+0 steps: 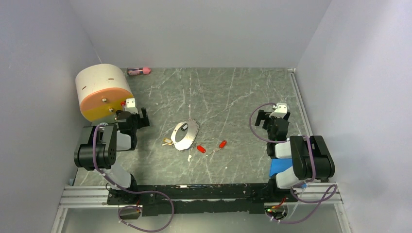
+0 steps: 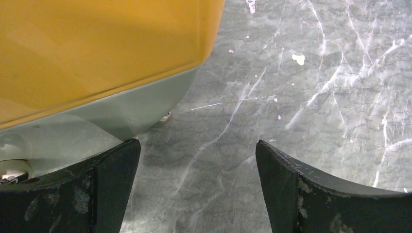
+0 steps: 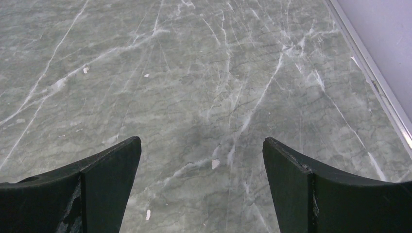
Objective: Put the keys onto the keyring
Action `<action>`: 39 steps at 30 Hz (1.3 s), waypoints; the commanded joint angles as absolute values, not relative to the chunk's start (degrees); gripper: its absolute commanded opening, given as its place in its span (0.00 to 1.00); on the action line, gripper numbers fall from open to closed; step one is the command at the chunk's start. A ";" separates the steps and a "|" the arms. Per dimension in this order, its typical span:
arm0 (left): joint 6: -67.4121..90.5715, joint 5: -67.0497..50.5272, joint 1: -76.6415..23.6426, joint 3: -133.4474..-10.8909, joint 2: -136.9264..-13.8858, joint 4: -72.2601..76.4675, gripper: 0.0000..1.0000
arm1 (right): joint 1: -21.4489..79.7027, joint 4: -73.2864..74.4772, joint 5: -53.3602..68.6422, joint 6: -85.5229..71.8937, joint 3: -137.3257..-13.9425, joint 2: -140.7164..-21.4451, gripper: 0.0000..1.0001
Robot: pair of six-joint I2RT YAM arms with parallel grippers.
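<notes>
The keyring (image 1: 185, 136), a pale round plate with a saw-toothed rim and a dark tag, lies flat in the middle of the table. Beside it lie the keys: two red-headed keys (image 1: 200, 148) (image 1: 222, 143), a pale key (image 1: 189, 157) and a brass key (image 1: 167, 142) at the plate's left edge. My left gripper (image 1: 137, 118) hovers open well to the left of them, its fingers (image 2: 114, 179) apart over bare table. On the right my right gripper (image 1: 272, 116) is open too, with only table between its fingers (image 3: 286, 174). Neither wrist view shows keys or keyring.
A big cream-and-orange drum (image 1: 102, 92) stands at the back left, close beside my left gripper, and fills the upper left of the left wrist view (image 2: 97, 53). A small pink object (image 1: 139, 71) lies by the back wall. A raised rail (image 3: 374, 77) edges the table on the right.
</notes>
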State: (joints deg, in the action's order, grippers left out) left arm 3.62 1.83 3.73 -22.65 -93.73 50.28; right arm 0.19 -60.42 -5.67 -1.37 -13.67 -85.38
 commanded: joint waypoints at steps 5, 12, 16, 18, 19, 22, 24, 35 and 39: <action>6.72 -0.44 2.20 -31.26 -76.58 23.71 0.94 | 0.18 -54.70 -7.39 -0.94 -17.07 -79.03 0.99; 22.40 -15.28 2.11 -32.76 -50.63 7.57 0.94 | 0.18 -21.53 -6.77 -14.12 -29.78 -60.84 0.99; 27.35 -18.45 2.19 -32.09 -41.36 0.61 0.94 | 0.18 -4.41 -18.54 -28.58 -32.21 -54.24 0.99; 32.00 -17.21 2.20 -32.12 -38.78 -4.76 0.94 | 0.18 -1.75 -16.20 -29.13 -31.76 -51.52 0.99; 34.66 -16.01 2.20 -32.21 -38.04 -7.45 0.95 | 0.18 -1.00 -14.43 -28.84 -31.39 -50.42 0.99; 40.85 -15.45 2.20 -32.84 -38.33 -15.54 0.95 | 0.18 2.28 -13.11 -32.21 -29.89 -48.54 0.99; 39.97 -23.06 2.20 -33.21 -40.74 -16.91 0.93 | 0.22 3.97 -11.89 -34.26 -28.94 -47.88 0.99; 40.01 -33.89 0.39 -34.11 -48.58 -17.08 0.66 | 0.20 2.28 9.34 -31.55 -23.34 -47.19 0.99; 38.58 -30.26 -5.14 -36.53 -53.86 -18.54 0.64 | 0.18 -1.67 17.72 -32.69 -21.23 -49.55 0.99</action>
State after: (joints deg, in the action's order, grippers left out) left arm 39.70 -31.31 -0.97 -32.67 -49.95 -17.23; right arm 0.23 3.11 6.50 -31.99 -23.05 -47.94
